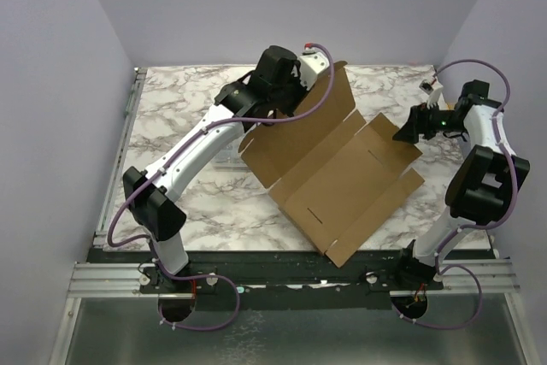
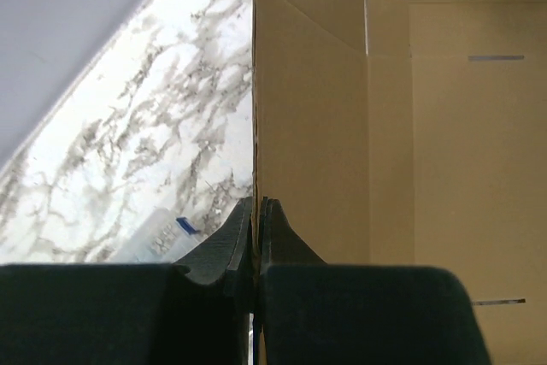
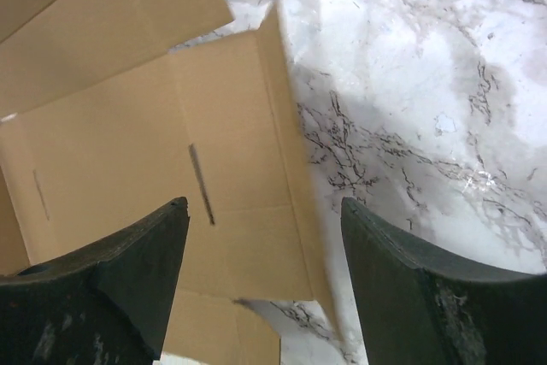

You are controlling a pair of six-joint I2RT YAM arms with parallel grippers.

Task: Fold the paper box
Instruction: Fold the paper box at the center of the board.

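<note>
- The paper box (image 1: pixel 342 177) lies mid-table on the marble table (image 1: pixel 188 100) as an unfolded brown sheet, its slits and creases facing up.
- Its far-left panel stands raised; the rest lies mostly flat.
- The left gripper (image 2: pixel 256 211) is clamped on that raised panel's edge, fingers pressed together with the cardboard between them.
- The right gripper (image 3: pixel 265 207) hangs over the sheet's right flap, fingers wide apart and gripping nothing.

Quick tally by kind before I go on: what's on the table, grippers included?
paper box, flat sheet: 1
clear plastic case: 1
grippers: 2 (left gripper shut on the paper box edge, right gripper open)
Total: 4
</note>
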